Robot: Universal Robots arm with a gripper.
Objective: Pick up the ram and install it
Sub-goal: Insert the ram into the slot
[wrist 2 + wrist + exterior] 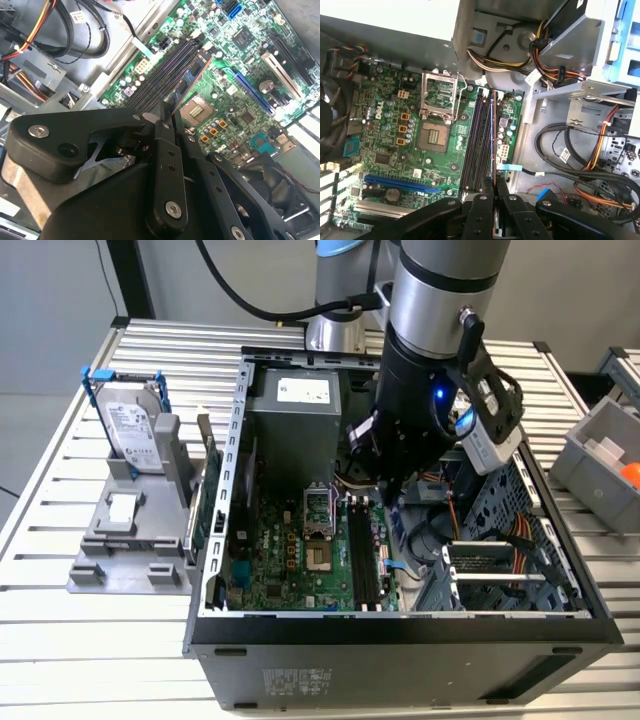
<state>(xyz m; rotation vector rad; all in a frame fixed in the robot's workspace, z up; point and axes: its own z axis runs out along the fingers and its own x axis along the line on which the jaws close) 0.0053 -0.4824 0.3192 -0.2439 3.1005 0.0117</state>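
My gripper (388, 495) hangs inside the open computer case, over the far end of the long black memory slots (363, 550). In both wrist views it is shut on the ram (493, 135), a thin stick seen edge-on in the first and showing its face with dark chips in the second. The ram (192, 75) reaches forward from between the fingers (484, 202), lying along the slots (479, 145) and just above them. Whether it touches a slot I cannot tell. In the second wrist view the gripper (170, 112) points at the near end of the slots (165, 70).
The green motherboard (290, 550) lies flat in the case (400, 625), with the CPU socket (435, 137) beside the slots. Cable bundles (520, 540) and drive bays crowd the exterior view's right. A hard drive (133, 425) stands in a grey holder at the left, a grey bin (605, 445) at the right.
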